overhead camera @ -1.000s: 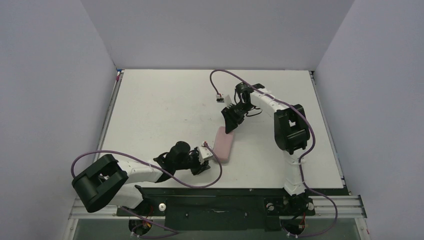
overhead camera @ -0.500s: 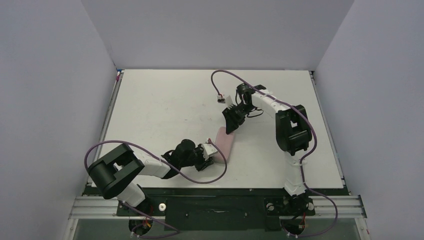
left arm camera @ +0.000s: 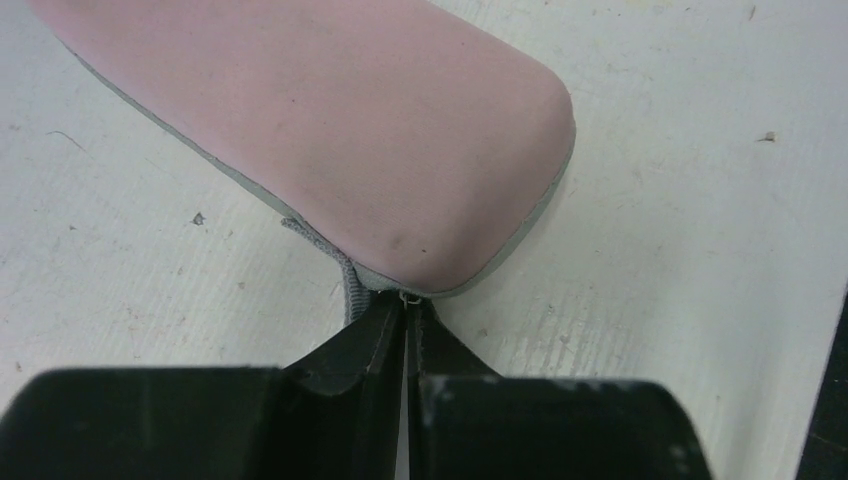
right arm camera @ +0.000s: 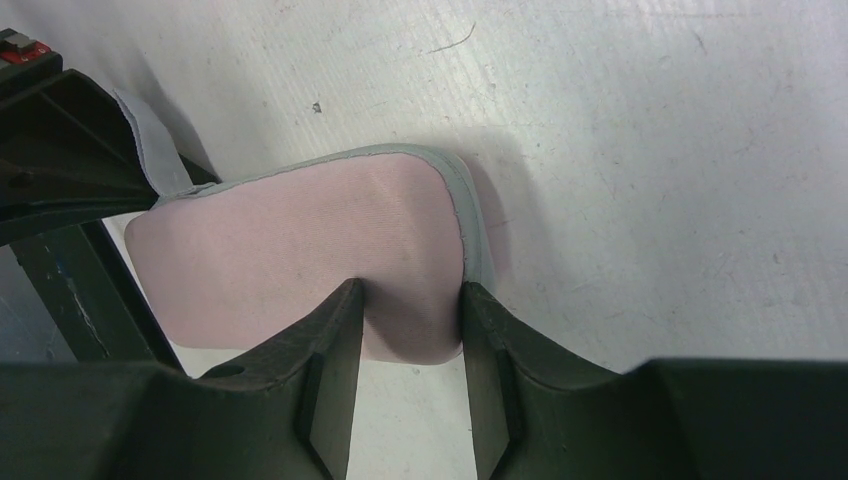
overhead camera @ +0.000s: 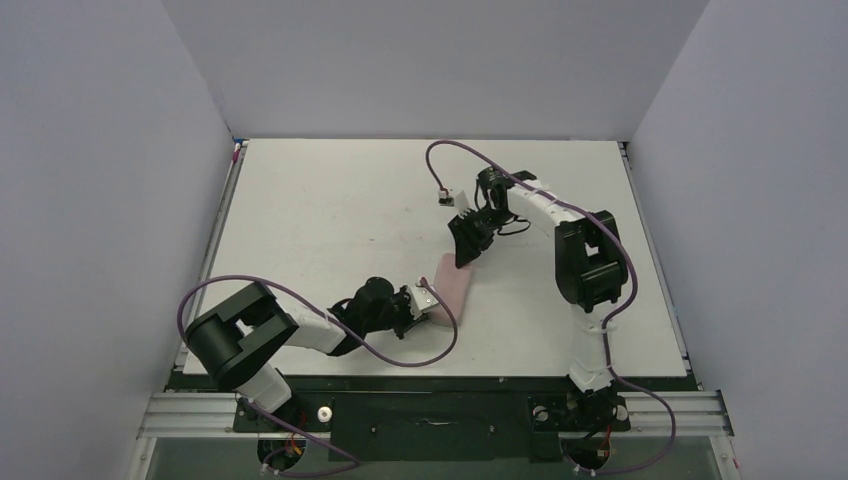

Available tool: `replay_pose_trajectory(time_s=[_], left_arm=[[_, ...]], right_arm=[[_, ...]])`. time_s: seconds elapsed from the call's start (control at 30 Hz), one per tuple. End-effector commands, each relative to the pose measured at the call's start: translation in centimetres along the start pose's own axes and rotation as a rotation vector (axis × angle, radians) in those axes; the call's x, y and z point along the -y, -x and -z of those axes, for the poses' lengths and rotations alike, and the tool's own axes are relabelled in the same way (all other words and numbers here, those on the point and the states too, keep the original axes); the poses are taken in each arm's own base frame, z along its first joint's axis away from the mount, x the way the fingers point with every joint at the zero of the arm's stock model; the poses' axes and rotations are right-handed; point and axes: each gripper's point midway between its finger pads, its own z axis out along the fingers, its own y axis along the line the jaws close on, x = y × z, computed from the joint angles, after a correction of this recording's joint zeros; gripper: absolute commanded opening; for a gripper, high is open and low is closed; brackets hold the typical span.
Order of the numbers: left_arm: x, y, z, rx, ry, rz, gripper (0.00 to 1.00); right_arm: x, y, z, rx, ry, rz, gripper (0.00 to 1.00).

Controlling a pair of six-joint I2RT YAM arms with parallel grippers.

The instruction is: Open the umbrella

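The umbrella itself is out of view. A pale pink oblong capsule case [overhead camera: 452, 284] with a grey zip seam lies mid-table. My left gripper [overhead camera: 426, 309] is at its near end. In the left wrist view the jaws [left arm camera: 407, 305] are shut on the small metal zip pull at the rounded end of the case [left arm camera: 330, 130], next to a grey strap [left arm camera: 345, 285]. My right gripper [overhead camera: 463, 252] is at the far end. In the right wrist view its gripper [right arm camera: 410, 300] pinches a corner of the case [right arm camera: 290, 250] between narrowly parted jaws.
The white table [overhead camera: 320, 220] has grey walls on three sides. Purple cables loop from both arms, one [overhead camera: 440, 345] arching over the case. The black front rail [overhead camera: 430, 385] runs along the near edge.
My left arm has swung forward and right, bringing its gripper onto the case's near end. The case has shifted slightly and looks about the same length from above. The right gripper has barely moved.
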Motion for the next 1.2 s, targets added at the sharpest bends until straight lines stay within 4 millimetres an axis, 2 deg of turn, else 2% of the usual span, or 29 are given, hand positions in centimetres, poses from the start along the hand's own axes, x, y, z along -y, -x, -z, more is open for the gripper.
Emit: replay_pose_trajectory(time_s=[0.0,0.17,0.27,0.33,0.4,0.47,0.6,0.7,0.73,0.83,0.93,1.0,1.03,1.07,1.17], left_arm=[[-2.5,2.1,-0.2,0.059,0.087,-0.046,0.00],[-1.1,2.1,0.7,0.063,0.030,-0.065,0.00],[-0.8,1.6,0.8,0.045,0.026,-0.037,0.00],[-1.1,1.4,0.8,0.041,0.032,-0.027,0.00],[-1.3,1.3,0.8,0.036,0.027,-0.021,0.00],[-1.6,1.4,0.8,0.036,0.025,-0.024,0.00],[-2.6,1.5,0.5,0.033,0.026,-0.040,0.00],[-3.4,1.6,0.3,0.034,0.024,-0.041,0.00],[-3.6,1.6,0.2,0.034,0.025,-0.041,0.00],[-3.6,1.7,0.1,0.039,0.014,-0.067,0.00],[-4.0,1.7,0.1,0.039,0.021,-0.067,0.00],[-4.5,1.8,-0.1,0.039,0.030,-0.055,0.00],[-4.7,1.9,-0.1,0.042,0.034,-0.052,0.00],[-5.0,1.9,-0.2,0.041,0.040,-0.049,0.00],[-5.4,2.1,-0.2,0.050,0.047,-0.052,0.00]], right_arm=[[1.2,-2.7,0.0,-0.081,-0.072,-0.009,0.18],[3.7,-2.8,0.4,-0.003,-0.154,-0.193,0.10],[3.9,-2.6,0.9,0.029,-0.165,-0.217,0.10],[3.3,-2.3,1.7,0.054,-0.151,-0.201,0.26],[2.2,-2.4,2.8,0.071,-0.121,-0.171,0.52],[1.1,-2.3,4.5,0.083,-0.113,-0.096,0.64],[-0.1,-2.1,7.7,0.047,-0.143,0.104,0.69],[-0.2,-1.7,9.0,-0.007,-0.148,0.237,0.70],[-0.9,-1.3,9.4,-0.023,-0.126,0.297,0.70],[-2.6,-0.6,9.3,-0.022,-0.053,0.412,0.70],[-4.5,-0.1,7.8,0.000,0.007,0.535,0.71],[-5.1,0.4,6.6,0.010,-0.003,0.570,0.71],[-4.7,0.8,5.8,0.030,-0.024,0.590,0.70],[-5.4,1.3,5.5,0.046,-0.038,0.589,0.70],[-5.3,2.5,3.8,0.098,-0.090,0.610,0.70]])
